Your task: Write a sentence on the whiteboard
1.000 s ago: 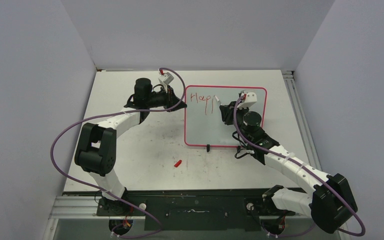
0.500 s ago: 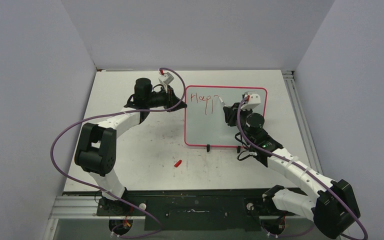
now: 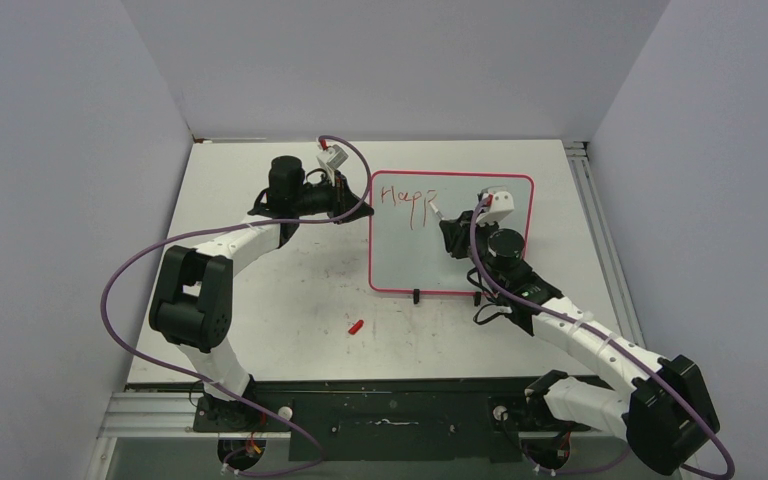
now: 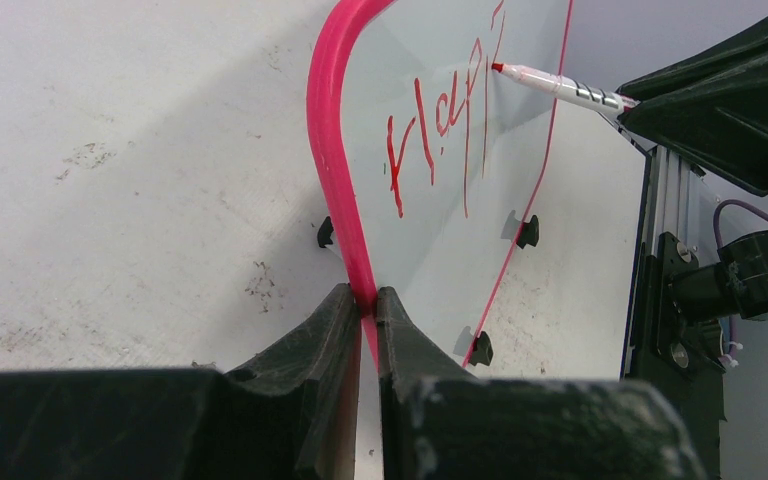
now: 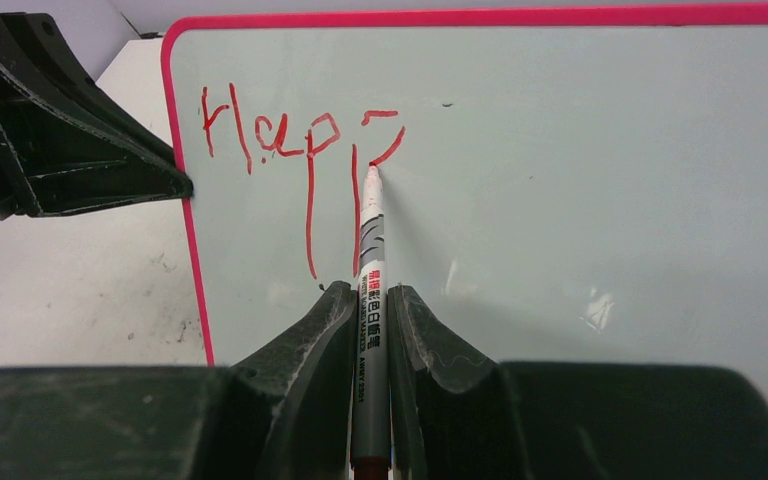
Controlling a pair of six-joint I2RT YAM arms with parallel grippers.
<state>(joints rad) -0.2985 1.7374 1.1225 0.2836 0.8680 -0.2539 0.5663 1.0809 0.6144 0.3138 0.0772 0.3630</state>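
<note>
The whiteboard [image 3: 430, 260] stands on the table, pale with a pink-red rim. My left gripper [image 3: 364, 205] is shut on its left rim [image 4: 332, 150], the jaws pinching the edge [image 4: 364, 295]. My right gripper [image 3: 447, 222] is shut on a grey marker [image 5: 370, 250], which lies between the jaws [image 5: 370, 295]. The marker's red tip [image 4: 500, 68] touches the board [image 5: 580, 180]. The sentence [image 5: 270, 135] reads "Hap" in red, then a second long stem with a short bar and a curve at its top. It sits near the top left corner [image 3: 405, 197].
A small red marker cap [image 3: 356, 326] lies on the scuffed white tabletop in front of the board. Black clip feet [image 3: 416, 295] hold the board's bottom edge. A metal rail [image 3: 585, 200] runs along the table's right side. Purple cables trail from both arms.
The marker tip went right along the top of the second "p", then came back down and left, adding a short bar and a curve. The left arm has not moved.
</note>
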